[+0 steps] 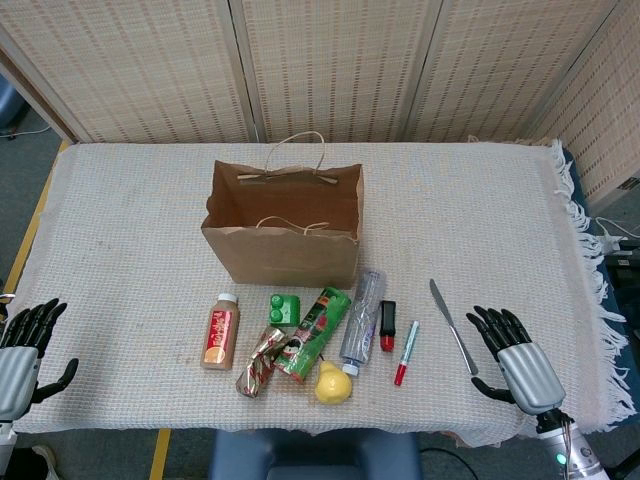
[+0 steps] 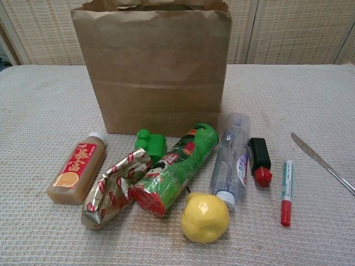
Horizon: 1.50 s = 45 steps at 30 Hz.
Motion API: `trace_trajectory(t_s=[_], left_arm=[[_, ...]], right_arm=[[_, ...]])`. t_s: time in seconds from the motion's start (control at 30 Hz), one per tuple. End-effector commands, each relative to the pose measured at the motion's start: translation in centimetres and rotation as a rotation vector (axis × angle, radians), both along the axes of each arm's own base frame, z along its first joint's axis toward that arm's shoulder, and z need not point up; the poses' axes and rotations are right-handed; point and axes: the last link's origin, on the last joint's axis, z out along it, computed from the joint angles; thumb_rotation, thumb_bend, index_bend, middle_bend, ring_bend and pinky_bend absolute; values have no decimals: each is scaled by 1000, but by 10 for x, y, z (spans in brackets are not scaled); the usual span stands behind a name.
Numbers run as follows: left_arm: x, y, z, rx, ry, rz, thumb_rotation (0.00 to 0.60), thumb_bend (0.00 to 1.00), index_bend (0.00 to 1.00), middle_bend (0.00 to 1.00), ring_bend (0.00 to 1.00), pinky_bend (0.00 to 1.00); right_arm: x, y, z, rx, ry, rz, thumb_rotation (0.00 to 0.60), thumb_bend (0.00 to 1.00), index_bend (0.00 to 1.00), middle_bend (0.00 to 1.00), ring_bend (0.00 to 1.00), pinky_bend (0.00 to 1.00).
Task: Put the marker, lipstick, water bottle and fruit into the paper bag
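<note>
A: What was the condition of the left hand (image 1: 22,345)?

B: It hovered at the left edge of the table (image 1: 130,200), fingers spread, holding nothing. It appeared in the head view only.

A: What stood at the middle of the table?

B: The paper bag (image 1: 285,225) stood upright with its mouth open. In front of it lay a row of items. From the left: a juice bottle (image 1: 220,333) with a white cap, a crumpled foil wrapper (image 1: 258,362), a green double-capped container (image 1: 284,308) just before the bag, and a green snack tube (image 1: 313,333) lying aslant, touching the wrapper.

A: Where were the task items?

B: The fruit (image 1: 333,382), a yellow one, sat nearest the front edge, just beside the base of the snack tube. The water bottle (image 1: 361,318), clear, lay on its side with the cap toward the front edge, near the fruit. The lipstick (image 1: 387,325), black with a red end, lay just right of the bottle. The marker (image 1: 405,353), red-capped, lay right of the lipstick, apart from it. All four were outside the bag.

A: And further right?

B: A table knife (image 1: 452,326) lay right of the marker. The right hand (image 1: 515,356) hovered near the knife handle, fingers apart, grasping nothing.
</note>
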Motion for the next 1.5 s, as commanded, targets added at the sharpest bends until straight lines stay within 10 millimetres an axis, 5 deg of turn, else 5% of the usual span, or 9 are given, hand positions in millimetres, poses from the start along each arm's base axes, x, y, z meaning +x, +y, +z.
trace_trajectory(t_s=[0.03,0.7,1.03,1.23,1.5], left_arm=[[0,0,0,-4,0,3,600,365,0,0,0,39],[1,1,-1,-23,-12,4,600,367,0,0,0,40],[2,0,0,-26,-24,3,600,366,0,0,0,40],[2,0,0,-25,-23,3,600,364,0,0,0,40],[2,1,1,-21,-29,1,600,364,0,0,0,40]], right_arm=[[0,0,0,0,-4,-1,600,95,0,0,0,34],[3,-5,2,13,24,18,600,95,21,4,0,38],[14,-8,-12,78,61,-1,600,95,163,110,45,84],[27,-13,-31,143,116,58,600,95,460,323,221,180],[38,-28,-58,177,167,111,600,97,537,435,268,198]])
